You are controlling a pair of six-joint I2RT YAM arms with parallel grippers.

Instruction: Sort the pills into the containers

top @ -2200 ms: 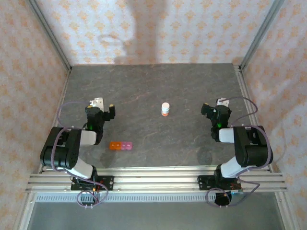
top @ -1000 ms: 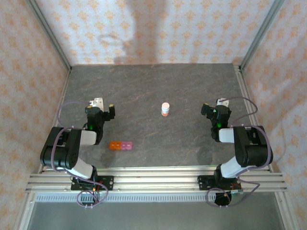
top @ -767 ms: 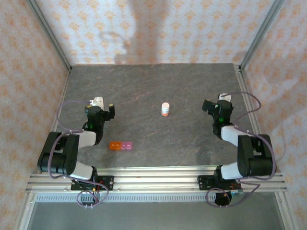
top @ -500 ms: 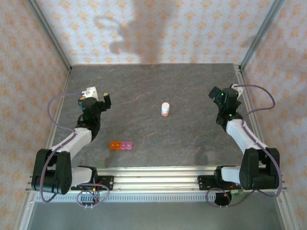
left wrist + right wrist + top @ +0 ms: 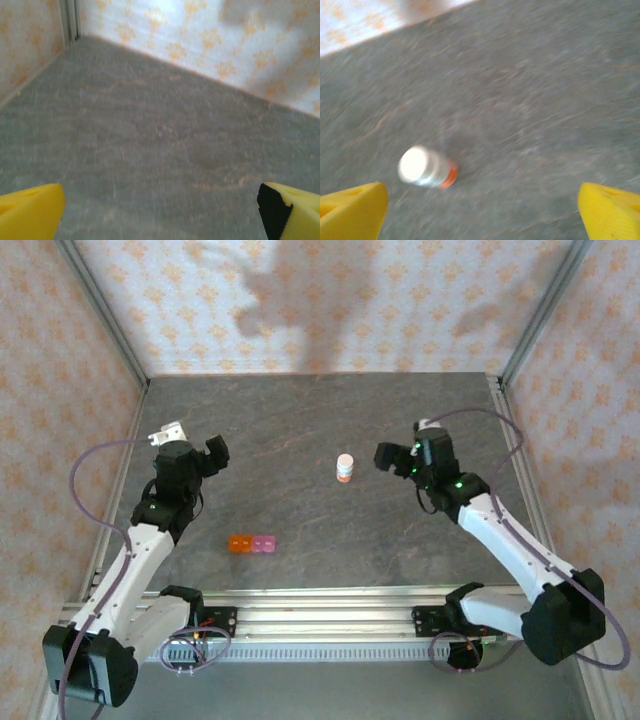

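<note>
The containers (image 5: 252,543), a short strip of joined square cells, orange at its left end and pink at its right, lie flat on the grey worktop (image 5: 300,420) towards its near edge, close to the left arm's forearm and apart from both sets of fingers. From above, the cells are too small to tell what is inside them. Farther back and to the right, well apart from the strip, a small white bottle (image 5: 345,468) with an orange band stands upright near the middle of the worktop. The right fingers (image 5: 386,458) hang just beside it on its right, pointing towards it and spread wide with nothing between them. The right wrist view adds what the overhead one cannot resolve: the bottle (image 5: 427,167), blurred, with its white top and orange band, sits left of centre between the two yellow fingertips (image 5: 350,212) at the lower corners. The left fingers (image 5: 216,450) are raised over the left side of the worktop, also spread wide and holding nothing. Their own camera shows the yellow tips (image 5: 30,212) far apart over bare grey surface running back to the patterned wall (image 5: 210,35).
</note>
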